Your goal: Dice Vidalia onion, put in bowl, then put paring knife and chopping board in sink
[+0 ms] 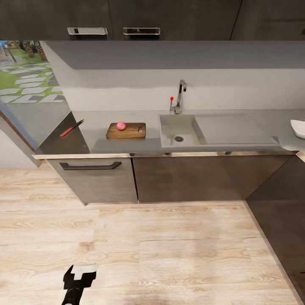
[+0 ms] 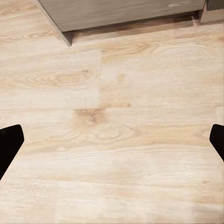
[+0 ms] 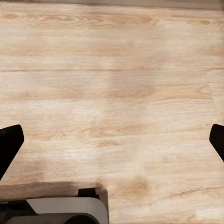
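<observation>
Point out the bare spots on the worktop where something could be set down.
Free patches: the countertop between the paring knife and the chopping board; the strip between board and sink; the flat drainboard short of the bowl. The board itself is taken: the Vidalia onion sits on it.

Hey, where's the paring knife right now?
In the head view, the paring knife lies on the countertop at its far left end, apart from and left of the chopping board that carries the Vidalia onion.
</observation>
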{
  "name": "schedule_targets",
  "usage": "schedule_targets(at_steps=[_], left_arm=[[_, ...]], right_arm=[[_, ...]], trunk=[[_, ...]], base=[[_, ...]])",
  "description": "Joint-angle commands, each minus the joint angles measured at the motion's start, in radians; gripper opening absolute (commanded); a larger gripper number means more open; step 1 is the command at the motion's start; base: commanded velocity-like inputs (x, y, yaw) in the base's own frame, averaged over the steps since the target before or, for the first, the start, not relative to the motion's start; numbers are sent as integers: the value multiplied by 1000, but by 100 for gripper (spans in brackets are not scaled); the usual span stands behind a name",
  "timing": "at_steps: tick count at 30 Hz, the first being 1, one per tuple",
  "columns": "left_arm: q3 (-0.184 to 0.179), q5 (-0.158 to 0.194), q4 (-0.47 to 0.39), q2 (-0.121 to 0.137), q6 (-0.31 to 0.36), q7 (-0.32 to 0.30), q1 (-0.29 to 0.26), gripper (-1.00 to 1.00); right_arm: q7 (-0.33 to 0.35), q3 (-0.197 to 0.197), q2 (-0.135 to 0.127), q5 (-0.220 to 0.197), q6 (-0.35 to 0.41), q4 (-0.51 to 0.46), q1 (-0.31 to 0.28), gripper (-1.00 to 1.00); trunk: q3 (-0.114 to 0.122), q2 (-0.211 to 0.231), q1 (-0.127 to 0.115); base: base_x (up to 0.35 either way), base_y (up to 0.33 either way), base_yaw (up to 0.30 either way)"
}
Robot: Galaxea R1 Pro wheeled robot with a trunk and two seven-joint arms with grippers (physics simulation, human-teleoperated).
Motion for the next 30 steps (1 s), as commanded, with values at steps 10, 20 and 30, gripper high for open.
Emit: schedule_targets(at_steps=[10, 20, 30], left_arm=[[-7, 10, 3, 0, 4, 0, -2, 100], [-6, 10, 3, 6, 23, 0, -2, 100], [-6, 10, 3, 5, 23, 0, -2, 100]], right_arm=[[-14, -4, 3, 10, -3, 1, -1, 100], [-15, -5, 4, 10, -4, 1, -1, 100], [-16, -7, 3, 8, -4, 1, -1, 100]], trunk=[[-2, -2, 1], [8, -2, 1], [23, -2, 1]], base=[[0, 0, 0], [0, 0, 0], [0, 0, 0]])
